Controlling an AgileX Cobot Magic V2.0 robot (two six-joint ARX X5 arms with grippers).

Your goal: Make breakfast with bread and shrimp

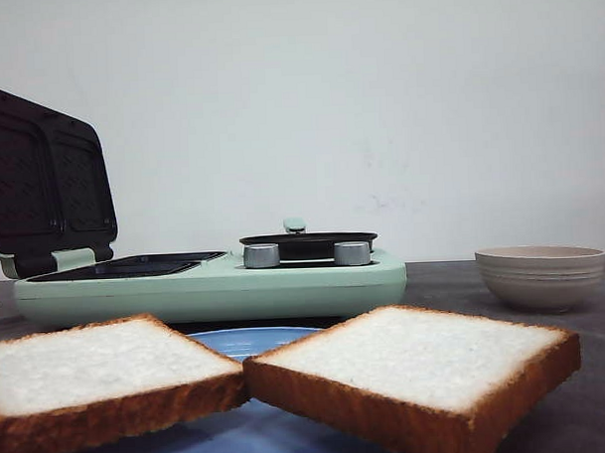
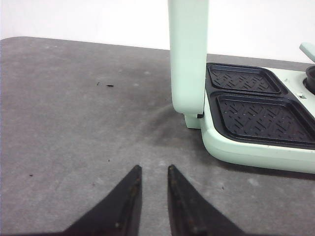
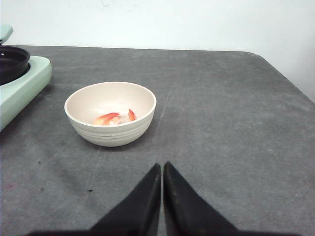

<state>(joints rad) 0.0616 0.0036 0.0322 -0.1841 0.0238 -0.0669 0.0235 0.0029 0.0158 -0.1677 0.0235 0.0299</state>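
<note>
Nearest the front camera, two bread slices are lying flat on a blue plate (image 1: 242,340), one at the left (image 1: 99,365) and one at the right (image 1: 418,355), their inner corners touching or almost touching over the plate's middle; each is square, so neither is showing a long axis, and each is turning a corner toward the other. Neither gripper is appearing in this front view, so the bread's position relative to them cannot be told. Behind the plate a mint-green breakfast maker (image 1: 210,284) is sitting with its lid (image 1: 42,181) standing open at the left over two dark ribbed grill plates (image 2: 263,115), and a small dark pan (image 1: 308,244) is resting on its right half. Further right, a beige ribbed bowl (image 3: 110,114) is holding the shrimp (image 3: 114,118), a few orange-pink pieces lying in its bottom. The right gripper (image 3: 162,169) is hovering just in front of that bowl, fingers pressed together and empty. The left gripper (image 2: 152,171) is hanging over bare grey table (image 2: 74,128) beside the appliance's lid end, fingers slightly apart and gripping nothing.
</note>
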